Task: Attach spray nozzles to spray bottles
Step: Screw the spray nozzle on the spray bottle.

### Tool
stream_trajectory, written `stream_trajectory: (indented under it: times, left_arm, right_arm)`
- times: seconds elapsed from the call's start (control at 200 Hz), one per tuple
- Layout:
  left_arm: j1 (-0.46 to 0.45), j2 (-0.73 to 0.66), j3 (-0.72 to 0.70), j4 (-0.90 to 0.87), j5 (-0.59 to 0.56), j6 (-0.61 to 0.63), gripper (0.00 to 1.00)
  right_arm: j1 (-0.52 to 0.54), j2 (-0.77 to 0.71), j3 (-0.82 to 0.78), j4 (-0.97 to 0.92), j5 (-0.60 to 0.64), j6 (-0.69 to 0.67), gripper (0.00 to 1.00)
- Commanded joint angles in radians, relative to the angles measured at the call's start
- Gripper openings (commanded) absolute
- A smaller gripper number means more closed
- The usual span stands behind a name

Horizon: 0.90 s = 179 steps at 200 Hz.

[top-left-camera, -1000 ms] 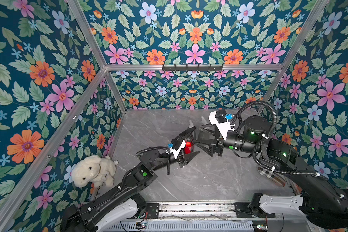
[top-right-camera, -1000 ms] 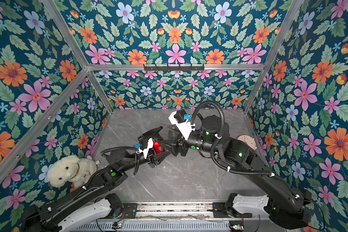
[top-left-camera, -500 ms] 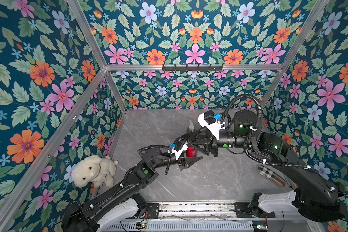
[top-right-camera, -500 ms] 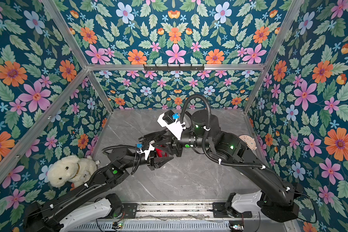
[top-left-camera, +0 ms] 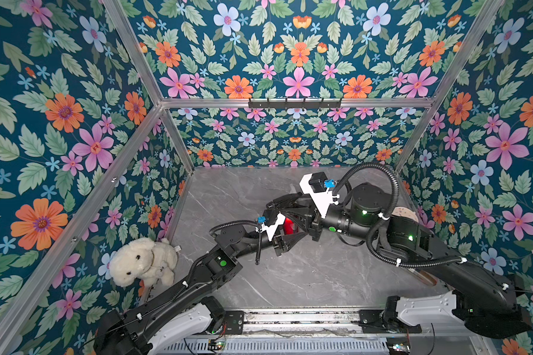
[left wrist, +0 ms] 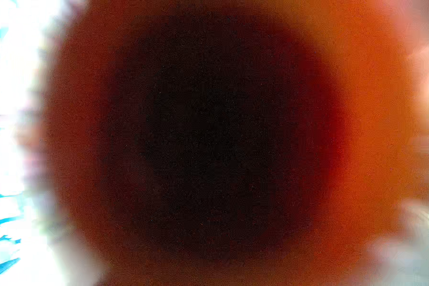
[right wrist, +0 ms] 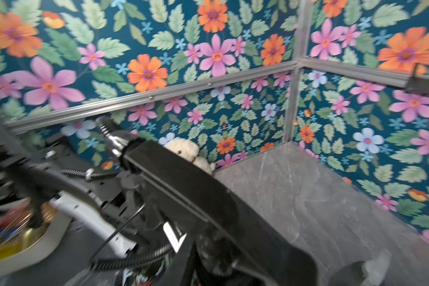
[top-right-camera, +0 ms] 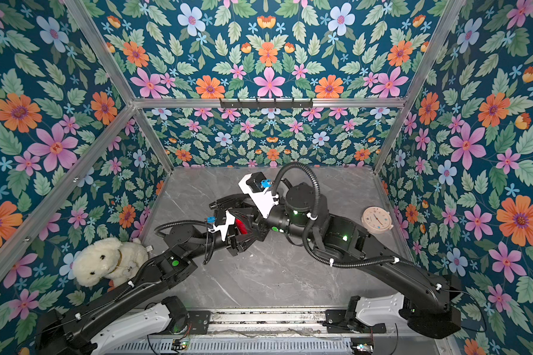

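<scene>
Both top views show a small shiny red spray bottle held above the middle of the grey table. My left gripper is shut on it from the left. The blurred red body of the bottle fills the left wrist view. My right gripper reaches in from the right, with its fingers on either side of the bottle's far end. That end, and anything on it, is hidden, and the gap between the jaws does not show. A whitish translucent spray nozzle peeks out behind the grippers.
A white plush toy sits in the left corner. A round clock lies by the right wall. A smoky translucent bottle lies partly under the right arm. The left arm crosses the right wrist view.
My right arm has moved left up to the red bottle, and its jaws have narrowed around the bottle's far end. The left gripper and the bottle have stayed put.
</scene>
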Motion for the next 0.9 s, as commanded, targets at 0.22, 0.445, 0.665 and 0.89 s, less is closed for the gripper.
stream_trajectory:
  times: [0.22, 0.445, 0.665, 0.89]
  left_arm:
    - [-0.014, 0.007, 0.012, 0.038, -0.216, 0.047, 0.00]
    - [-0.009, -0.022, -0.001, 0.032, -0.130, 0.047, 0.00]
    - [-0.004, -0.018, 0.009, 0.032, 0.061, 0.035, 0.00]
    - [0.003, 0.028, 0.060, -0.033, 0.247, 0.028, 0.00]
  right_arm:
    - [0.115, -0.014, -0.091, 0.062, 0.275, 0.099, 0.54]
    - [-0.126, -0.188, -0.051, -0.040, -0.259, 0.133, 0.72]
    - [-0.261, -0.102, 0.058, -0.195, -0.596, 0.023, 0.77]
    - [-0.261, -0.019, 0.148, -0.256, -0.629, -0.037, 0.76]
